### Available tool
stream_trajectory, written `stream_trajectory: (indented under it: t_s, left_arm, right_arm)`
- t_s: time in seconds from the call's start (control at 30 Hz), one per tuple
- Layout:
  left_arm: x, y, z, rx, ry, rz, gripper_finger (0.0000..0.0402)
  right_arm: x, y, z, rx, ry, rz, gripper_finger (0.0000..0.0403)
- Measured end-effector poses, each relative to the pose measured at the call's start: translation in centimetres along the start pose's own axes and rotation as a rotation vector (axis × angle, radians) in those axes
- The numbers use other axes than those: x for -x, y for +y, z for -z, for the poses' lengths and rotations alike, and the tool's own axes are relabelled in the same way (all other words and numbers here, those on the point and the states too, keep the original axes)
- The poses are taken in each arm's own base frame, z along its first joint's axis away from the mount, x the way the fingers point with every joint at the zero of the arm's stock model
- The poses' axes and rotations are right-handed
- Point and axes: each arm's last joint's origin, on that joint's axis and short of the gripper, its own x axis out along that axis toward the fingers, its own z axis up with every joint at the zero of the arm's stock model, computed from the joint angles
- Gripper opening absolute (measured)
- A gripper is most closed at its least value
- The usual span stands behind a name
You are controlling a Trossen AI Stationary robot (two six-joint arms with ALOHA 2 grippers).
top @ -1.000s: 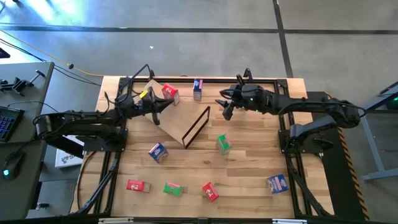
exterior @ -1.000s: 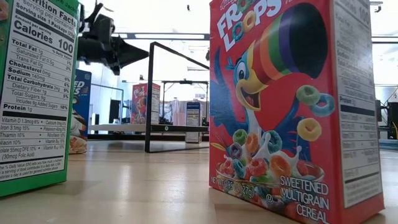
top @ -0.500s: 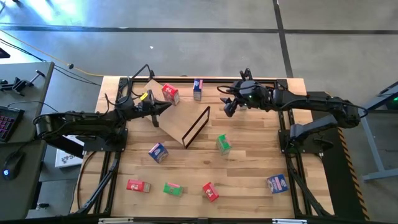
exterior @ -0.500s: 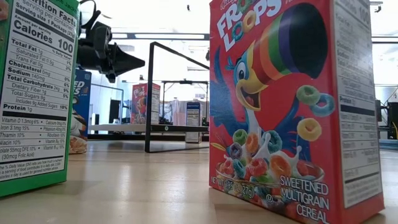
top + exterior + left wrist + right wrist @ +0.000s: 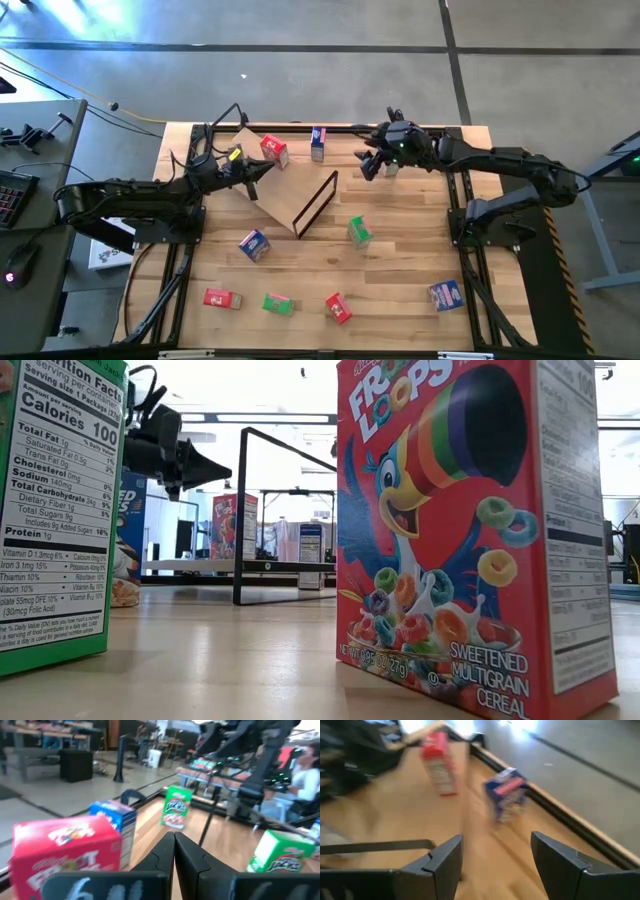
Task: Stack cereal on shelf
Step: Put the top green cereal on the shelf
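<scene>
1. I see the shelf, a flat light-tan plywood panel (image 5: 283, 190) with a thin dark rectangular metal frame (image 5: 315, 203) at one end, lying at an angle on the striped wooden tabletop (image 5: 400, 262); I place everything else from it.
2. My left gripper (image 5: 262, 171) hangs over the shelf's far-left part, fingers pressed together, holding nothing that I can see.
3. My right gripper (image 5: 371, 165) hovers to the right of the shelf's frame, near the table's far edge, fingers about half open and empty.
4. A small red cardboard cereal box (image 5: 274, 149) stands at the shelf's far edge; I cannot tell if it rests on the panel.
5. A small blue cereal box (image 5: 318, 143) stands just beyond the shelf, between the red box and my right gripper.
6. A green cereal box (image 5: 359, 231) stands just right of the frame's near end.
7. Another blue box (image 5: 254, 244) lies near the shelf's near-left edge.
8. Well nearer than the shelf, a red box (image 5: 222, 299), a green box (image 5: 277, 303), a second red box (image 5: 338, 308) and a blue box (image 5: 445, 294) line the table's near side.
</scene>
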Motion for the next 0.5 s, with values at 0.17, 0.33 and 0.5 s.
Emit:
stream_trajectory:
  t_s: [0.17,0.33,0.5]
  left_arm:
    - [-0.4,0.7,-0.3,0.007,0.053,-0.085,0.0005]
    - [-1.7,1.1,-2.8,-0.047,0.098,-0.123,0.0005]
    - [-2.6,1.2,-5.2,-0.083,0.150,-0.143,0.0005]
  right_arm:
    - [-0.3,-0.9,-0.7,-0.011,-0.055,-0.113,0.0220]
    - [-0.4,-1.7,-1.1,0.063,-0.085,-0.083,0.0219]
    - [-0.8,-2.1,-1.2,0.108,-0.094,-0.072,0.0195]
